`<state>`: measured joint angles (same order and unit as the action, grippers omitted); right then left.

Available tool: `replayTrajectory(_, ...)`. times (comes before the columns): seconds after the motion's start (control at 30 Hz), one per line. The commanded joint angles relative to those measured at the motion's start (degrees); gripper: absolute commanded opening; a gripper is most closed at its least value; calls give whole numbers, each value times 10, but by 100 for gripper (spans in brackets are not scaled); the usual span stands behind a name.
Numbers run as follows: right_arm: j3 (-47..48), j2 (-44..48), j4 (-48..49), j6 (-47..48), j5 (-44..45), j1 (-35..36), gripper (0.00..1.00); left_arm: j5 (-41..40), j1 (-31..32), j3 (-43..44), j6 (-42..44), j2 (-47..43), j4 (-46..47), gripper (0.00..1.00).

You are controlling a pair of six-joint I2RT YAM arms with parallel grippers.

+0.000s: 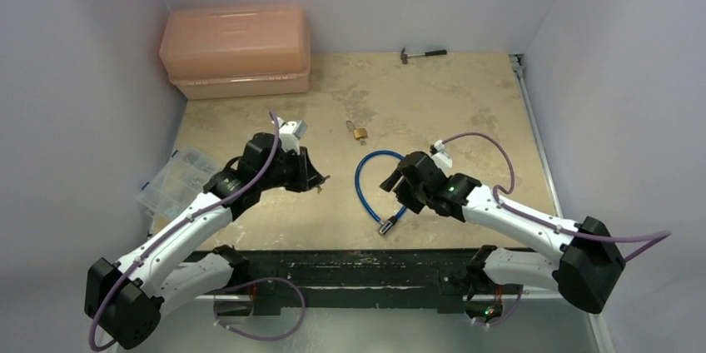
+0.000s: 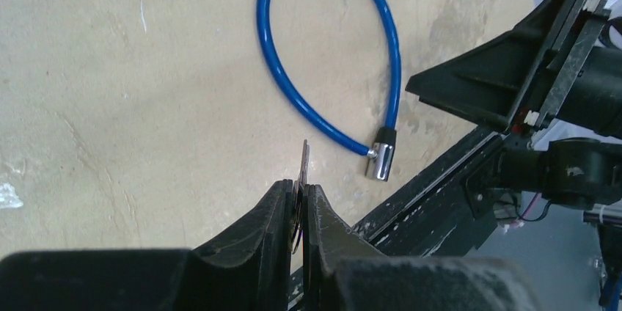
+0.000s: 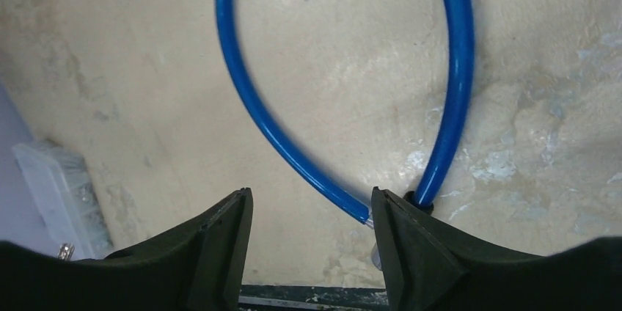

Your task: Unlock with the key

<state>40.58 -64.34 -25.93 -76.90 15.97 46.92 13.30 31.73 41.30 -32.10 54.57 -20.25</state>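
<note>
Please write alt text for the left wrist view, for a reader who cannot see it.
The left gripper is shut on the key, whose thin tip sticks out past the fingers. Beyond it a blue cable loop lies on the beige table.

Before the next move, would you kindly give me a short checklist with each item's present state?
1. Left fingers clamped on the key: ok.
2. Key blade protrudes past the fingertips: ok.
3. Right fingers open: ok.
4. Right fingers steadying the blue cable: not ok, not gripped.
5. Cable's silver end lying unobstructed on the table: ok.
6. Silver end turned to face the key: cannot tell.
</note>
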Motion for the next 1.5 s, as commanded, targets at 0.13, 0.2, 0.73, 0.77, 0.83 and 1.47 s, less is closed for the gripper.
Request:
replayTrajectory(0.13,8,-67,-44,-65,2,13,65,35,7,-26,3,27,21,0)
replayTrajectory(0.2,18,-82,-70,-72,4,17,65,38,7,-25,8,24,22,0)
replayTrajectory(0.73,38,-189,-83,-121,-24,65,59,39,7,-25,16,21,29,0)
replayTrajectory(0.77,43,-196,-83,-119,-24,65,59,40,7,-25,16,20,29,0)
replayTrajectory(0.83,47,-208,-82,-121,-22,65,58,43,7,-24,17,17,29,0)
replayTrajectory(1.47,34,-265,2,-91,-79,65,0,49,7,-25,19,-11,33,0)
